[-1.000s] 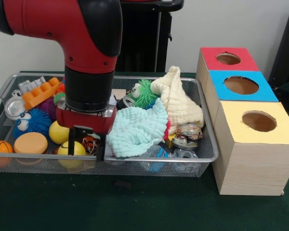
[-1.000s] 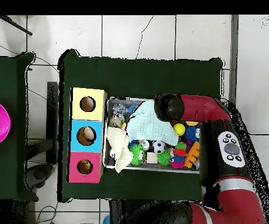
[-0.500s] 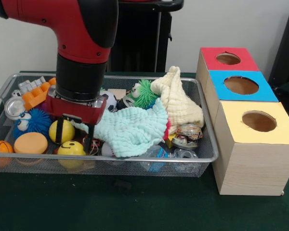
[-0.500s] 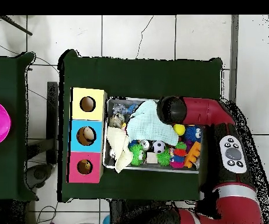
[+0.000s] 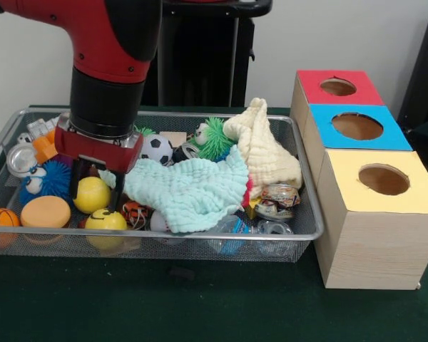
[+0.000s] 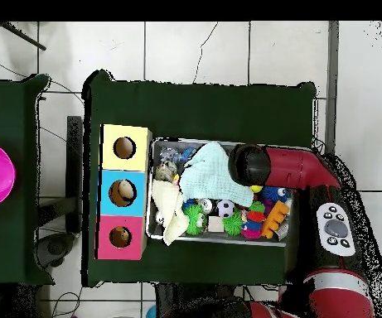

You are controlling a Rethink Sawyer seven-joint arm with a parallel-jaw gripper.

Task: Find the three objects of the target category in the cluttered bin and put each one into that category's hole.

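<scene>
The wire bin (image 5: 299, 231) is packed nearly wall to wall. Its middle is covered by a mint cloth (image 5: 192, 192), and the end nearest the boxes is blocked by a heaped cream cloth (image 5: 267, 153). The other end is crowded with a yellow ball (image 5: 91, 194), a smiley ball (image 5: 105, 220), an orange disc (image 5: 46, 211) and a blue spiky toy (image 5: 53, 178), with only narrow gaps left between them. The holes of the yellow box (image 5: 383, 179), blue box (image 5: 357, 126) and red box (image 5: 338, 87) are left unobstructed from above.
</scene>
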